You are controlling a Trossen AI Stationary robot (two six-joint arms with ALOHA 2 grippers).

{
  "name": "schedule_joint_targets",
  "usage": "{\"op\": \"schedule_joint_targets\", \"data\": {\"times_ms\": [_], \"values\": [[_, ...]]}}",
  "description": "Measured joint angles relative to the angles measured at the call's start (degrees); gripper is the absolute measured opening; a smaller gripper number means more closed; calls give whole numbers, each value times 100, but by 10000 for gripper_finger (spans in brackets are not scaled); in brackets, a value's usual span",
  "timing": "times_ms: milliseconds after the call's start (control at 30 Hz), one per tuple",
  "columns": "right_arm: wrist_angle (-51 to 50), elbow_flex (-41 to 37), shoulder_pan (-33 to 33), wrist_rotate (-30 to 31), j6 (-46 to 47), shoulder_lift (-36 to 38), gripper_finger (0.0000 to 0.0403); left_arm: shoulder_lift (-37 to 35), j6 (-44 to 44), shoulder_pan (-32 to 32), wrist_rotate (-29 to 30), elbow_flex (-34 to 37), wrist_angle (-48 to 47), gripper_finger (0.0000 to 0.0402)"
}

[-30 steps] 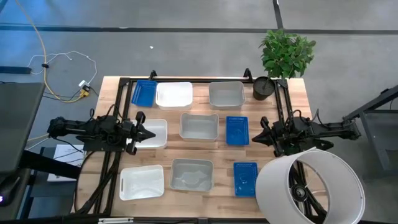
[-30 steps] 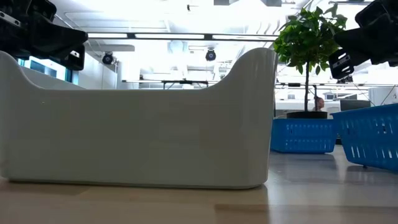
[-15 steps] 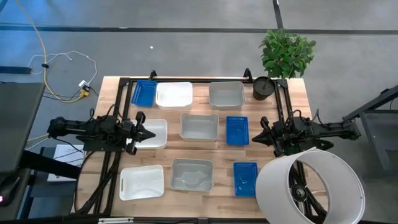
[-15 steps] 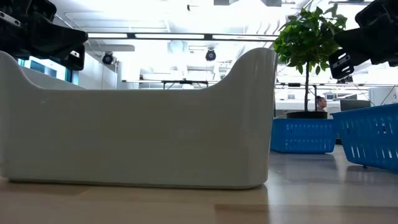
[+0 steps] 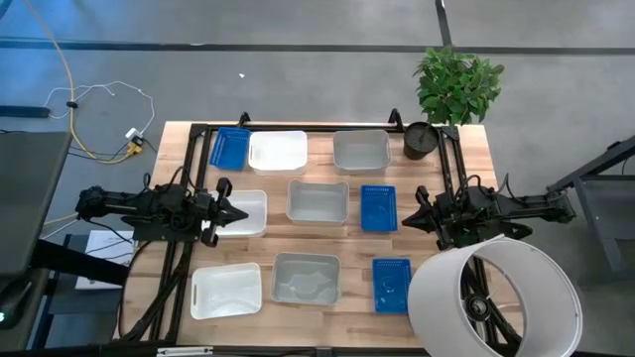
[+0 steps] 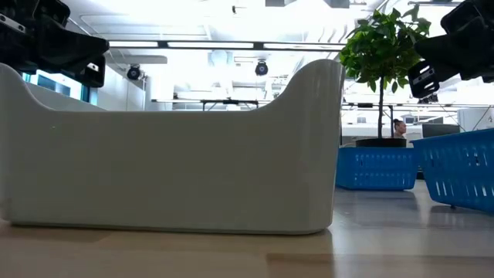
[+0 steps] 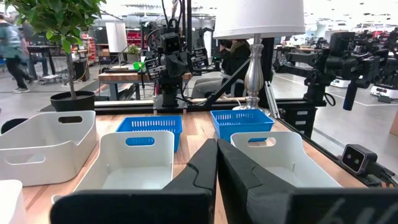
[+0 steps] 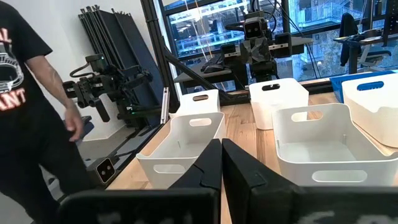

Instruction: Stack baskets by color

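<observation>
Baskets are lying unstacked, nine of them spread in three rows across the wooden table (image 5: 476,149), so by my reckoning the sorting is not yet begun. I am watching the left gripper (image 5: 241,214) hovering with fingers pinched together and nothing in them, its tip just over the edge of the middle white basket (image 5: 248,212); the right gripper (image 5: 406,219) is hanging likewise clenched and empty, just beside the middle blue basket (image 5: 378,207). Between the two is sitting a grey basket (image 5: 317,201). Outward, white ones are resting at the far (image 5: 278,151) and near (image 5: 226,290) rows, with greys and blues alongside. A lampshade (image 5: 493,297) and a black plant pot (image 5: 421,140) are standing apart on the right. A person (image 8: 31,112) is standing beyond the table.
</observation>
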State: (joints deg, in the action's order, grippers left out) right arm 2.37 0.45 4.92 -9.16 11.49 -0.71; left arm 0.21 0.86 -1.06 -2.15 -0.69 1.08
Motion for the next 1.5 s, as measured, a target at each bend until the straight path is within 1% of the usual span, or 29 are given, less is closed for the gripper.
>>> {"op": "schedule_joint_targets", "data": {"times_ms": [667,800,1067,1133,1200,1400,1467,1500], "values": [[-1,2,-2,3,1,2,0,0,-2,0,0,0,0,0],[-2,2,-10,294,1,0,0,0,-1,1,2,0,0,0],[55,2,-10,307,20,0,0,-1,-1,1,1,0,-1,0],[357,0,-10,313,389,-2,0,-2,0,1,2,0,-1,0],[989,2,-10,453,676,-2,0,-1,-2,2,2,0,-1,0],[3361,0,-10,1467,755,0,0,-2,-2,2,1,0,-2,0],[3887,5,-11,1844,603,0,0,-2,-2,0,2,0,0,0],[3966,34,-10,2035,442,2,0,0,-2,1,1,0,0,0]]}}
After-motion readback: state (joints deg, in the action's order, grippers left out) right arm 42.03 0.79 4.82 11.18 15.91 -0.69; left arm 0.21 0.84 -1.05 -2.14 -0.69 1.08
